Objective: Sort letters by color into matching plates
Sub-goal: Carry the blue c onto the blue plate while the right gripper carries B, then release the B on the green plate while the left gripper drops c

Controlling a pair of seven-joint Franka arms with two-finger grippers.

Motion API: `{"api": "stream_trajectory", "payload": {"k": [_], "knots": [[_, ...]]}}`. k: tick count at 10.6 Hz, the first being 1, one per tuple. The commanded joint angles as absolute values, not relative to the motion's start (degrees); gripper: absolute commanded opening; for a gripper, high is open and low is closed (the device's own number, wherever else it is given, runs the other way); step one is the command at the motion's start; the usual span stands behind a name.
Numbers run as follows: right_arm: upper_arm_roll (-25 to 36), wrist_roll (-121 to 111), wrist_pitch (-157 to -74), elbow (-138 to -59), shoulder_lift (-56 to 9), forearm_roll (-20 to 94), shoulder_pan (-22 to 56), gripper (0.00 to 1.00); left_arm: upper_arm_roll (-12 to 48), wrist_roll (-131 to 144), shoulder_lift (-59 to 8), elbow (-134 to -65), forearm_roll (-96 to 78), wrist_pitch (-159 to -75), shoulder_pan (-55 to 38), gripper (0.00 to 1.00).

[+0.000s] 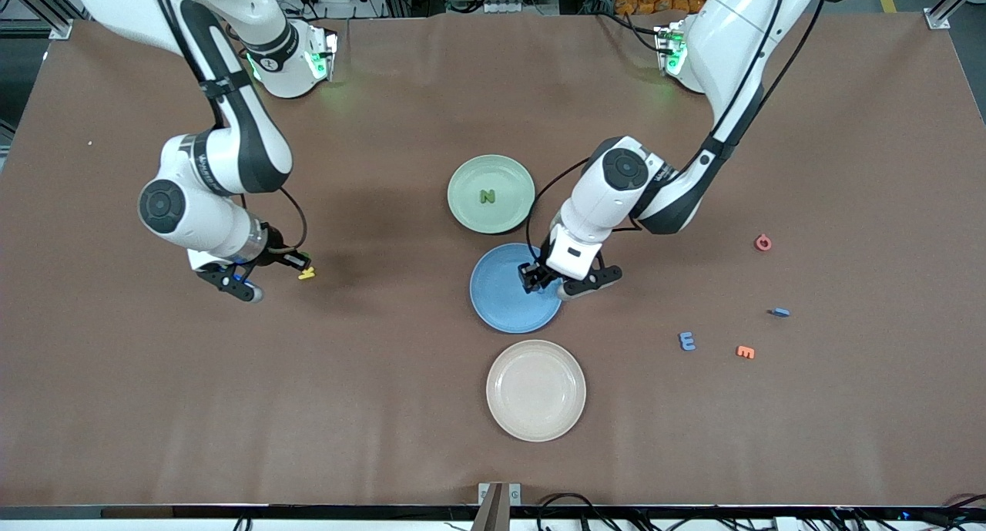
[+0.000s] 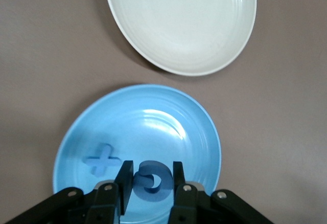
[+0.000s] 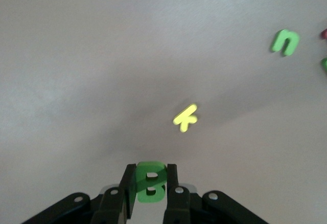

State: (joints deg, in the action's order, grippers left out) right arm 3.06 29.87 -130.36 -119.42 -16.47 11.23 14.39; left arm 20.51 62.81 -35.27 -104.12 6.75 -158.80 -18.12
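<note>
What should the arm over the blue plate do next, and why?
Probably open its fingers and let go. The left gripper is shut on a blue letter just over the blue plate, where a blue cross-shaped letter already lies, so the color matches. The right gripper holds a green letter over the table near a yellow letter.

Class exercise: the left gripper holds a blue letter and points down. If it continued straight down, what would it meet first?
Most likely the blue plate: the left gripper, shut on the blue letter, hangs over it. The letter would probably touch first. The blue X lies beside that line.
</note>
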Motion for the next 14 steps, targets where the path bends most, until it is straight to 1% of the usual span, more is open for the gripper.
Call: {"api": "stream_trajectory", "payload": {"k": [1, 2, 3, 4, 5, 6, 9, 10, 11, 14], "knots": [[3.0, 35.8, -129.6, -119.8, -15.2, 12.1, 18.9, 0.0, 19.9, 64.2, -38.2, -100.4, 6.3, -158.6, -20.2, 0.0], [2.4, 36.8, -129.8, -119.8, -15.3, 12.1, 19.9, 0.0, 19.8, 64.9, -38.6, -99.9, 6.3, -158.6, -20.6, 0.0], [0.5, 38.6, -130.2, -119.8, -15.4, 12.1, 20.0, 0.0, 19.7, 65.3, -38.6, -99.9, 6.4, -158.6, -20.6, 0.0], [-1.8, 41.5, -130.3, -119.8, -15.4, 12.1, 20.1, 0.0, 19.5, 65.2, -38.6, -99.9, 6.9, -158.4, -20.6, 0.75], [-3.6, 43.9, -130.9, -119.8, -15.4, 12.1, 20.2, 0.0, 18.4, 65.3, -38.4, -100.1, 9.8, -158.1, -21.4, 1.0], [-4.6, 45.8, -131.7, -119.8, -15.4, 12.1, 20.9, 0.0, 17.8, 65.4, -38.1, -100.2, 10.4, -157.2, -21.6, 1.0], [-5.4, 52.5, -134.1, -119.6, -15.9, 12.2, 25.8, 0.0, 17.6, 65.0, -35.7, -100.2, 11.5, -148.0, -20.4, 1.0], [-6.9, 55.3, -135.5, -119.6, -16.1, 12.1, 26.5, 0.0, 17.0, 64.9, -35.3, -100.1, 12.9, -146.4, -18.9, 1.0], [-9.5, 57.8, -136.6, -119.6, -16.5, 12.1, 26.6, 0.0, 16.9, 64.8, -35.2, -100.3, 14.6, -145.7, -16.5, 1.0], [-13.7, 64.3, -140.2, -119.6, -17.7, 12.1, 28.5, 0.0, 17.0, 64.8, -32.3, -100.2, 16.3, -137.5, -7.9, 1.0]]}}
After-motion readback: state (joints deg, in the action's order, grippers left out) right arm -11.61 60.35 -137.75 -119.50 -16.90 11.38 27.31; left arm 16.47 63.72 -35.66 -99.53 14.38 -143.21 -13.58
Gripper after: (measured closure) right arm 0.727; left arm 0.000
